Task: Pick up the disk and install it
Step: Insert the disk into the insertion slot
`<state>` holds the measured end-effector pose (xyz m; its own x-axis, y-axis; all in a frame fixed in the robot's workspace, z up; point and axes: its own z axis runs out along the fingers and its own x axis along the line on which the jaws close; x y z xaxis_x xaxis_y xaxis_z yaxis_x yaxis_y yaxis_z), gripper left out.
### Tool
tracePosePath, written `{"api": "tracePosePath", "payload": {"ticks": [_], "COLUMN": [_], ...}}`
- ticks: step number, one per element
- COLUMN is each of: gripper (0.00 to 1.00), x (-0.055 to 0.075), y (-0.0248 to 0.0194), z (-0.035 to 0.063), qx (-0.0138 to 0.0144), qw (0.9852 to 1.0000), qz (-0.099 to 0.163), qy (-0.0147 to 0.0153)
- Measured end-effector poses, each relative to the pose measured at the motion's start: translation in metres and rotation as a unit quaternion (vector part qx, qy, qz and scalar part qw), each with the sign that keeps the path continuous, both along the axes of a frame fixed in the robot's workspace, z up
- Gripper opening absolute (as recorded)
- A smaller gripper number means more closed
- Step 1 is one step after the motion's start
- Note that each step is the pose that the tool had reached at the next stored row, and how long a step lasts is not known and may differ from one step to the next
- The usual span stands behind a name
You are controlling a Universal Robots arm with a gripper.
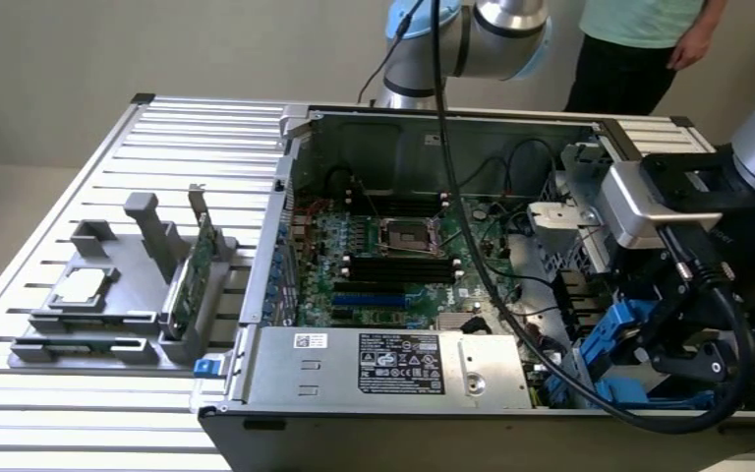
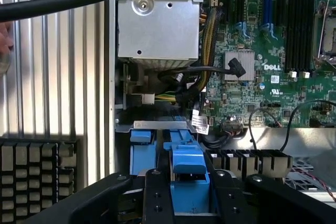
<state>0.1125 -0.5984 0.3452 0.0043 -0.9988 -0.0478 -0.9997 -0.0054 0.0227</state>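
Note:
The disk shows as bright blue carrier rails (image 1: 609,339) at the drive bay in the open computer case's front corner, on the exterior view's right. My gripper (image 1: 653,339) reaches down into that corner from the arm above. In the wrist view the blue carrier (image 2: 189,163) sits upright between my two black fingers (image 2: 157,195), and my gripper (image 2: 190,184) is shut on it. A second blue rail piece (image 2: 142,137) lies just beside it at the bay's metal edge. The disk's metal body and label are hidden.
The case (image 1: 286,197) holds the motherboard (image 1: 391,246) and a silver power supply (image 1: 391,364) next to the bay. A thick black cable (image 1: 483,265) hangs across the case. A grey fixture (image 1: 115,315) on the exterior view's left holds a chip and a green card (image 1: 194,280). A person (image 1: 640,39) stands behind the table.

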Motion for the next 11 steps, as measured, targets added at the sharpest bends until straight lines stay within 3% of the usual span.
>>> {"api": "tracePosePath", "payload": {"ticks": [11], "gripper": [0.32], "x": [0.0], "y": [-0.0001], "z": [-0.0111], "qx": [0.0], "qw": [1.0], "qz": [0.0], "qy": [0.0]}}
